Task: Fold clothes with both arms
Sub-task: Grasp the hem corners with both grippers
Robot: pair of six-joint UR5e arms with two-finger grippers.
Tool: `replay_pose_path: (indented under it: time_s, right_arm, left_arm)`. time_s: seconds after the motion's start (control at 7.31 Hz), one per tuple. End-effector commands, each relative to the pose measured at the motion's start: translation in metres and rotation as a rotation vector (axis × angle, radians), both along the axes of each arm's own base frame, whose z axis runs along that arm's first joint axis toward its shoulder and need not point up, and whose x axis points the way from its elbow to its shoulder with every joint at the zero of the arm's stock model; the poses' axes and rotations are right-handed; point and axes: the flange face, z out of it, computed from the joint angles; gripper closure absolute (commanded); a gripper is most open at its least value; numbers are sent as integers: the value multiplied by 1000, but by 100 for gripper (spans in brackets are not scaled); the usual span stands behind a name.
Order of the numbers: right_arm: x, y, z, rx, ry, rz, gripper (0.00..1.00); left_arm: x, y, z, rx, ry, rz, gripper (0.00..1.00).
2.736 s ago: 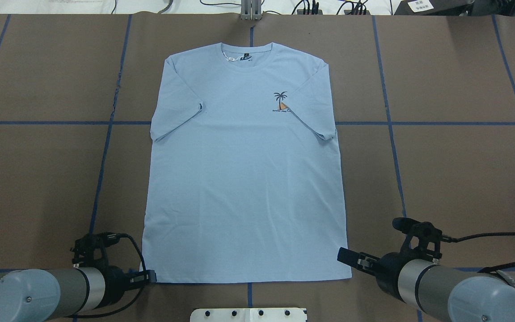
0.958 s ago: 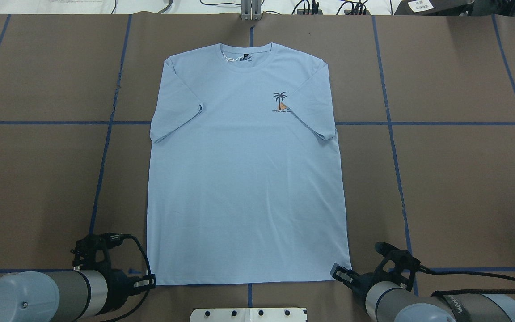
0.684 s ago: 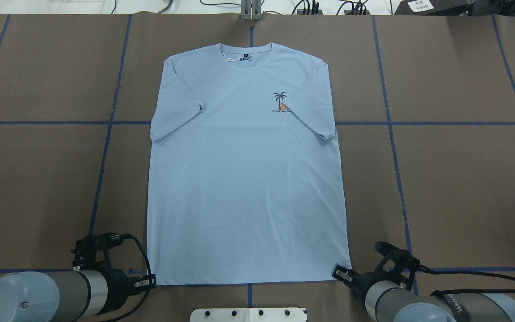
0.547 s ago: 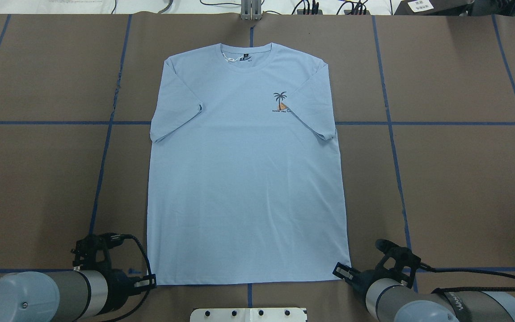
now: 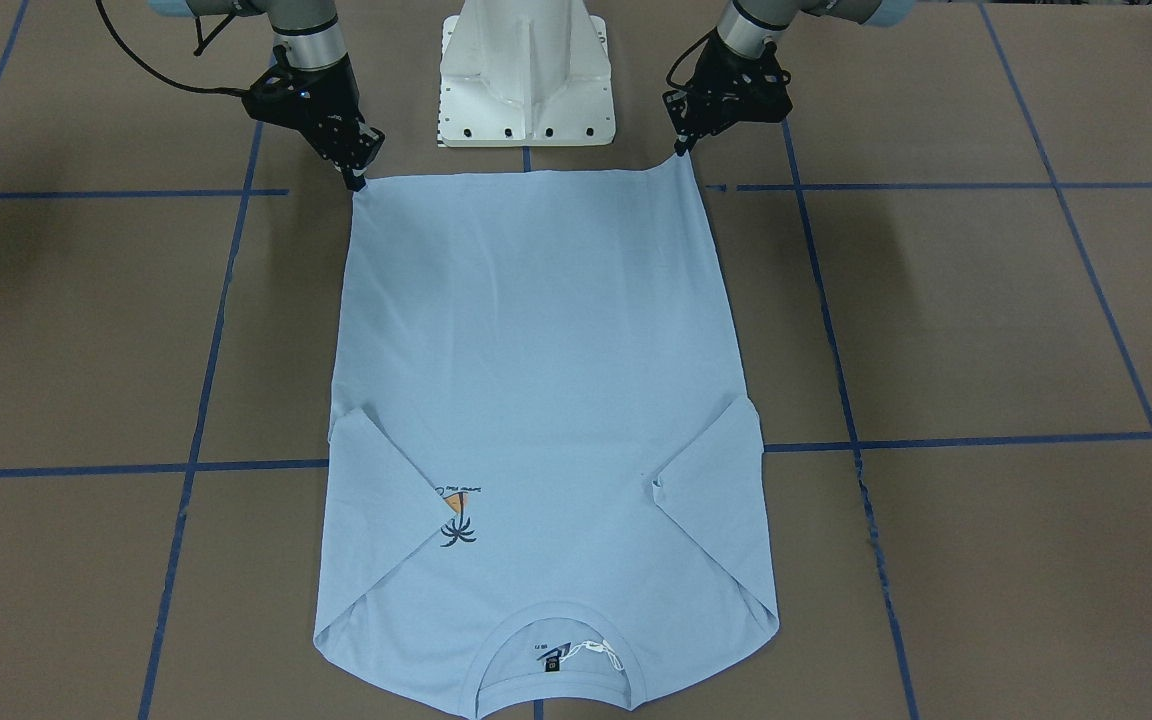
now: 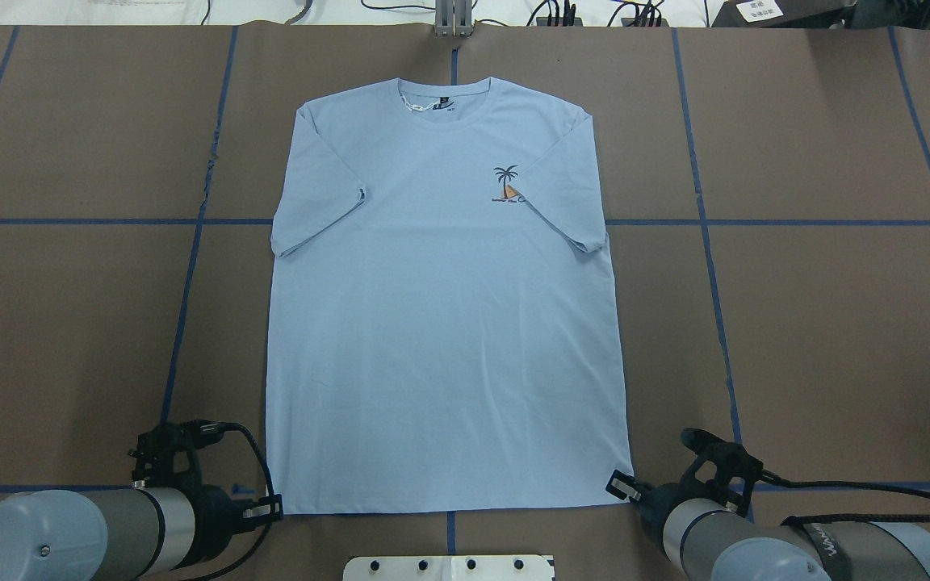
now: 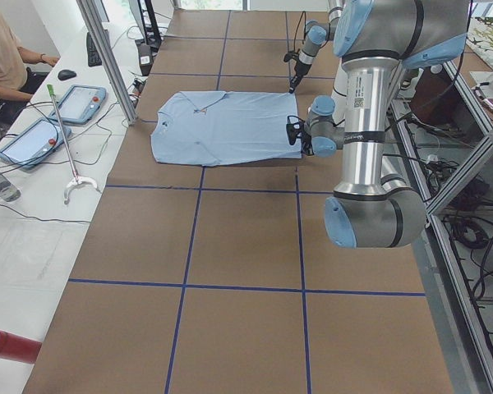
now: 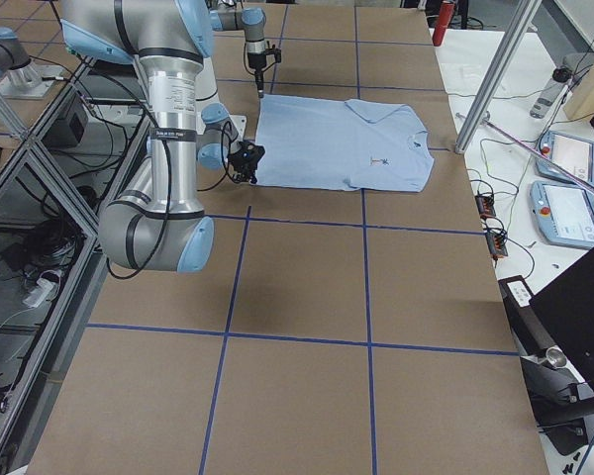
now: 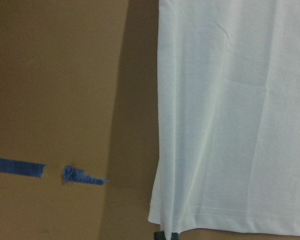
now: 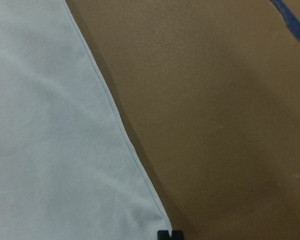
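Risk: lopsided lift. T-shirt [image 6: 445,323] lies flat on table [image 6: 836,323], collar [image 6: 442,89] far from robot, hem [image 6: 449,510] nearest it; left gripper [image 6: 274,507] looks pinched onto its hem corner, which rides up in front view, but right gripper [image 6: 618,486] just sits at the other corner, can't tell if it grips, so that side may slip and skew the fold. Wrist views crop both grippers almost entirely, so cloth caught is hidden.
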Motion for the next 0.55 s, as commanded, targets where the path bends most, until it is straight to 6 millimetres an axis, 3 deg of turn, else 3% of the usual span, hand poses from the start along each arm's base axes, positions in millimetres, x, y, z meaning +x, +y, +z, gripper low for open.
replay_pose_path:
  time_s: [0.0, 0.27, 0.41]
  right_arm:
    - [9, -6, -11, -1, 3, 6, 100]
    - [65, -16, -68, -42, 4, -14, 100]
    - [94, -23, -92, -62, -5, -34, 100]
  left_arm:
    - [-4, 1, -6, -1, 13, 3, 100]
    - [-42, 7, -55, -24, 106, 60, 100]
    - [-71, 14, -93, -52, 108, 112, 100]
